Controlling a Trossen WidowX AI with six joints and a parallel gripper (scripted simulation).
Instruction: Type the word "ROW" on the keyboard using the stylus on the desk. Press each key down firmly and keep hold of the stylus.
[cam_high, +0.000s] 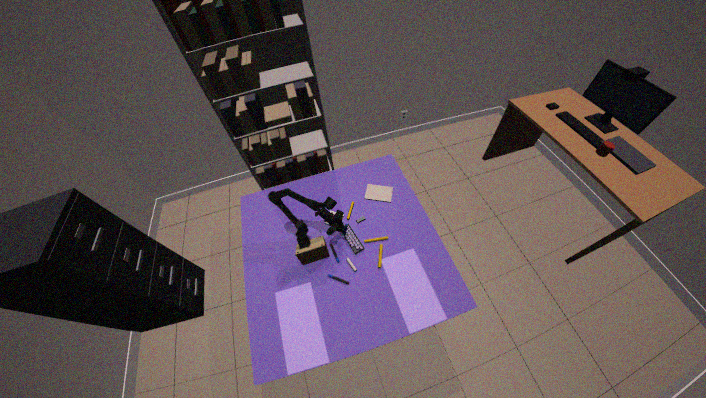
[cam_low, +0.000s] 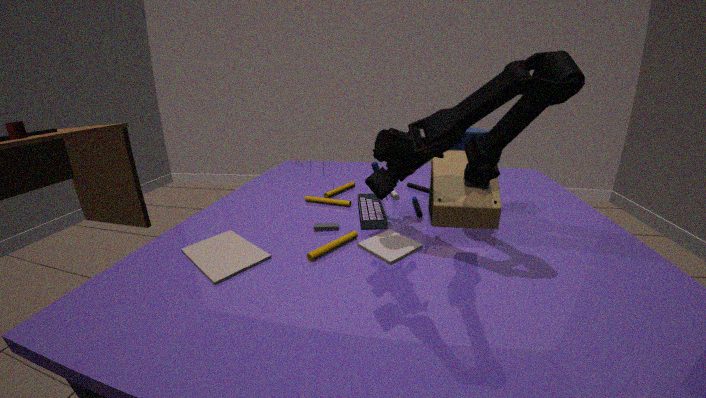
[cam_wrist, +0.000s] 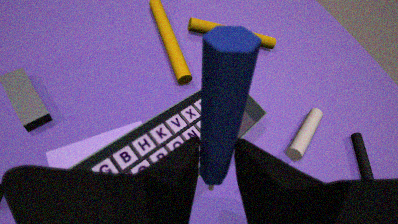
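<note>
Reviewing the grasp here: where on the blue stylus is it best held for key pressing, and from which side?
Hold the blue stylus near its narrow tip end, as the gripper does now, fingers closing on opposite flat faces from either side. Its faceted, tapering shaft probably resists twisting, and the short overhang keeps presses on the keyboard firm.

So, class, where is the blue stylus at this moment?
In the wrist view, the blue stylus is clamped in the gripper, over the keyboard at its end nearest the white stick.
</note>
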